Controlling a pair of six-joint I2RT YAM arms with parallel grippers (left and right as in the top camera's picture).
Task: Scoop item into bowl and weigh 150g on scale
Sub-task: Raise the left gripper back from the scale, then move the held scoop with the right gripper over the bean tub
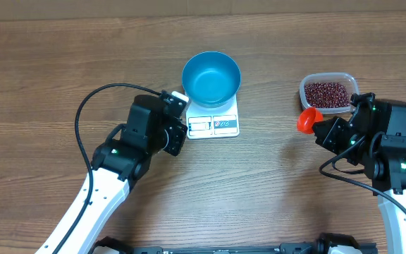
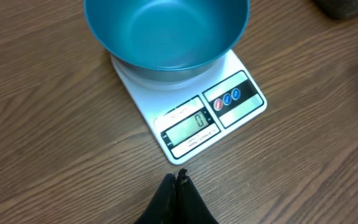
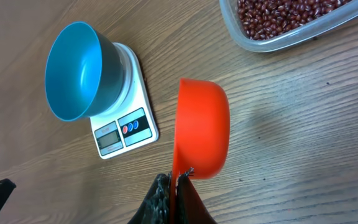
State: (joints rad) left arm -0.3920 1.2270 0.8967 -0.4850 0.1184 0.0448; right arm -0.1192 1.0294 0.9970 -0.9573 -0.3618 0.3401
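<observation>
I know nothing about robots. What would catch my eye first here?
Probably the bright blue bowl, empty, sitting on the white scale mid-table. Next, the orange scoop gripped by the right gripper, beside a clear tub of dark red beans on the right.

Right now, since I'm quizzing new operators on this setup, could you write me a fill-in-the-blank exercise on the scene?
The white scale carries the blue ____. Its display reads ____. The beans lie in the clear ____. The right pincer is shut on the orange-red ____.
Missing words: bowl; 0; tub; scoop.
</observation>
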